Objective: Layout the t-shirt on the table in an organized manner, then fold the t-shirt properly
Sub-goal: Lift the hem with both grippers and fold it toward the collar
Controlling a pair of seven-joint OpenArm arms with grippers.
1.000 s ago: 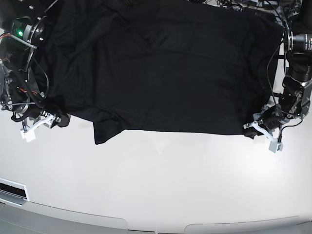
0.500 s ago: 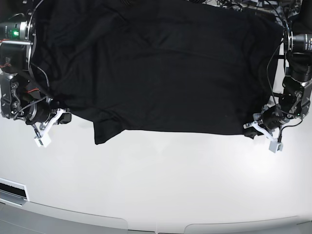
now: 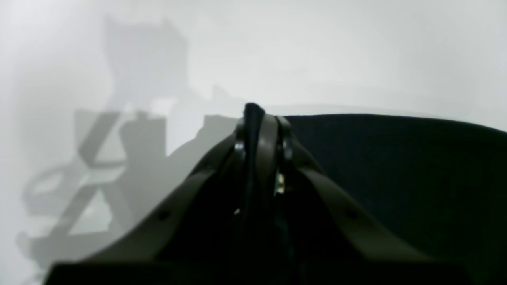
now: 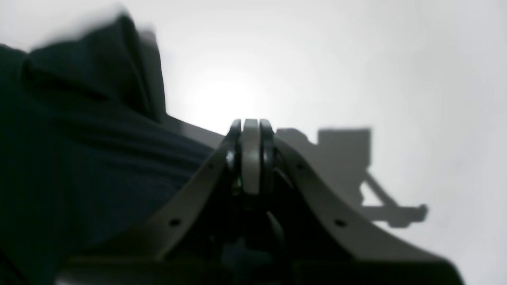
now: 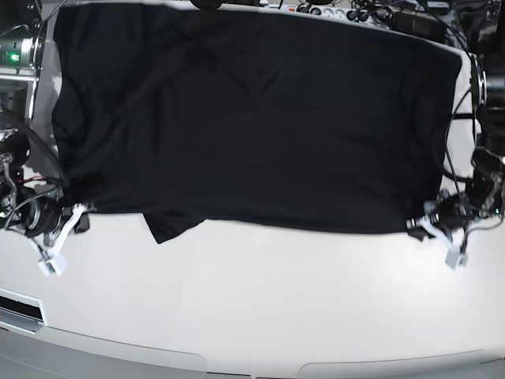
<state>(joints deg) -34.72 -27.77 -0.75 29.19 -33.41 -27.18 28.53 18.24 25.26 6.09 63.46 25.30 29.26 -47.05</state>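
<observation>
Left wrist: your left gripper [image 3: 259,118] clenched on t-shirt [image 3: 396,166] corner, black fabric poking up between jaws, table [image 3: 317,51] white beyond.
Right wrist: your right gripper [image 4: 250,126] jaws pressed together, t-shirt edge between tips; t-shirt [image 4: 79,150] bunched just beside.
Base: t-shirt [image 5: 252,118] spread wide across table [image 5: 252,308] far side; sleeve flap hangs over near edge.

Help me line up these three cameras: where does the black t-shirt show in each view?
Base: the t-shirt fills the upper half, spread on the table.
Left wrist: right side, behind the left gripper, which pinches a fold.
Right wrist: left side, beside the right gripper.
Shared landmark: the shirt's edge against the white tabletop.
</observation>
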